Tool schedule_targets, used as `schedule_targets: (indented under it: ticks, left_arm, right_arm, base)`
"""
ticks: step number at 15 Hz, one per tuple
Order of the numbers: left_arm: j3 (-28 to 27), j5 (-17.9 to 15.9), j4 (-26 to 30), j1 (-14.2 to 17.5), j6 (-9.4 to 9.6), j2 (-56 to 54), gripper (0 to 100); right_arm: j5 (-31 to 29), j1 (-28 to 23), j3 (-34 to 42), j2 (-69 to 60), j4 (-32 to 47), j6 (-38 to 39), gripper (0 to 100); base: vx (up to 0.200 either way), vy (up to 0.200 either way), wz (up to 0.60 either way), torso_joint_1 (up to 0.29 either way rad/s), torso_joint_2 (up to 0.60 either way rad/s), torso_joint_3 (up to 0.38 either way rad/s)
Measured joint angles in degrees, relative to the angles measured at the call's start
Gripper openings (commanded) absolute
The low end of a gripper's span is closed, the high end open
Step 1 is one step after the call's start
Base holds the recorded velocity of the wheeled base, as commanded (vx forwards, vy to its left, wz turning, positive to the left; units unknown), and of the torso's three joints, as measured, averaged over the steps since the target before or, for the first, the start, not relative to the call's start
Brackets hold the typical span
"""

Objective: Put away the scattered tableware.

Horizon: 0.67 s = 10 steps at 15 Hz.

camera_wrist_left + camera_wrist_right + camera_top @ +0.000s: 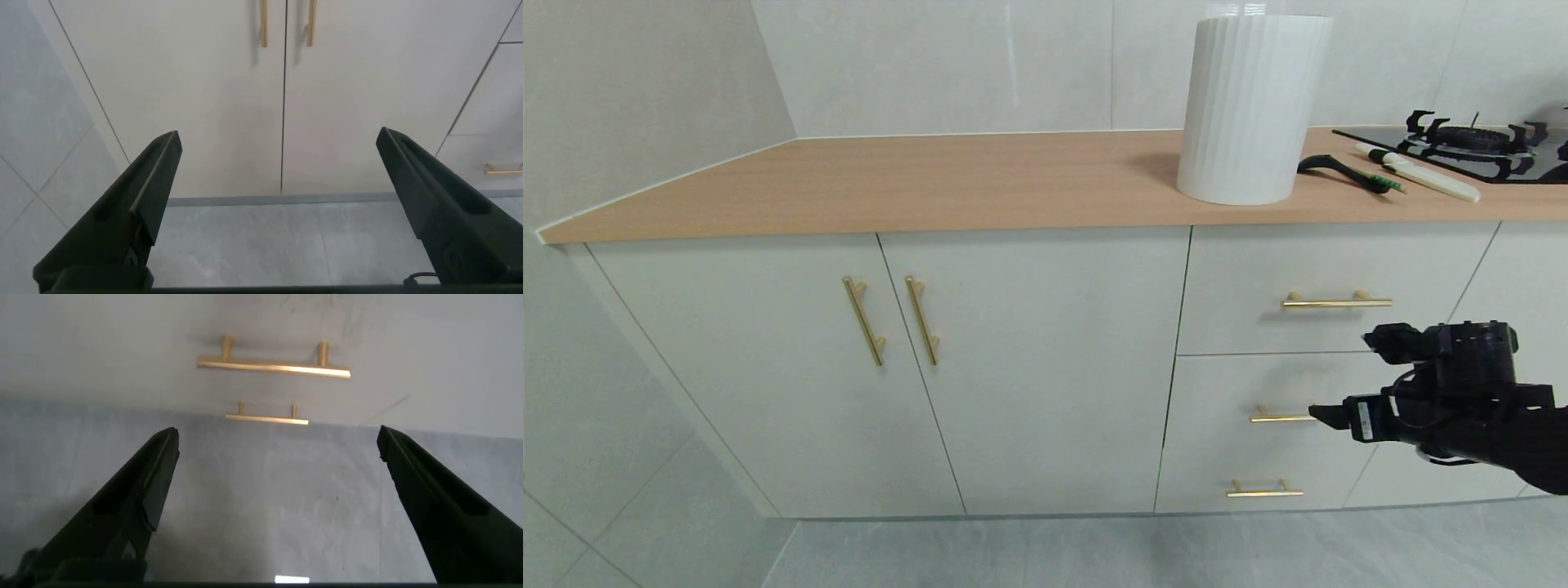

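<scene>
The scattered tableware lies up on the wooden surface [931,184]: a black utensil [1343,173] and a long white utensil [1421,175] side by side, between the white ribbed container [1250,106] and the stove [1470,147]. Neither arm holds anything. The right gripper [1347,377] hangs in front of the drawer stack with its jaws spread wide and empty. One fingertip is just beside the end of the middle drawer handle [274,367], and the bottom drawer handle [267,418] sits below that. The step in hand looks like opening a drawer to take the tableware. To do it well, the right gripper should first centre on the middle handle so the bar runs between both fingers. It should then advance until the fingers pass behind the bar, and only then close. At present the bar sits ahead of the fingers, not between them, so closing now would likely catch nothing or clip one post. The pull should run straight out from the drawer front, level and slow, since a slanted pull could let the thin bar slip out. The left gripper [278,137], also wide open and empty, faces the base of the cabinet doors [368,98], well away from the drawers.
</scene>
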Motion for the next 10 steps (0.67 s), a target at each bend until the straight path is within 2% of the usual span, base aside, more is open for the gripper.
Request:
schedule_targets:
  ticks: [4,8,10]
  left_arm:
    - [0.0,0.0,0.0,0.0,0.01,0.0,100]
    - [0.0,0.0,0.0,0.0,0.00,0.0,100]
    - [0.0,0.0,0.0,0.0,-0.02,0.0,100]
  right_arm:
    - [-0.2,-0.5,-1.1,10.9,-13.7,-0.2,100]
    - [-0.3,-0.7,-4.5,18.8,-18.1,-0.2,100]
    - [-0.6,-0.7,-5.8,22.4,-24.1,-0.2,100]
  base:
    - [0.000,0.000,0.00,0.000,0.00,0.000]
    - [0.000,0.000,0.00,0.000,0.00,0.000]
    - [0.000,0.000,0.00,0.000,0.00,0.000]
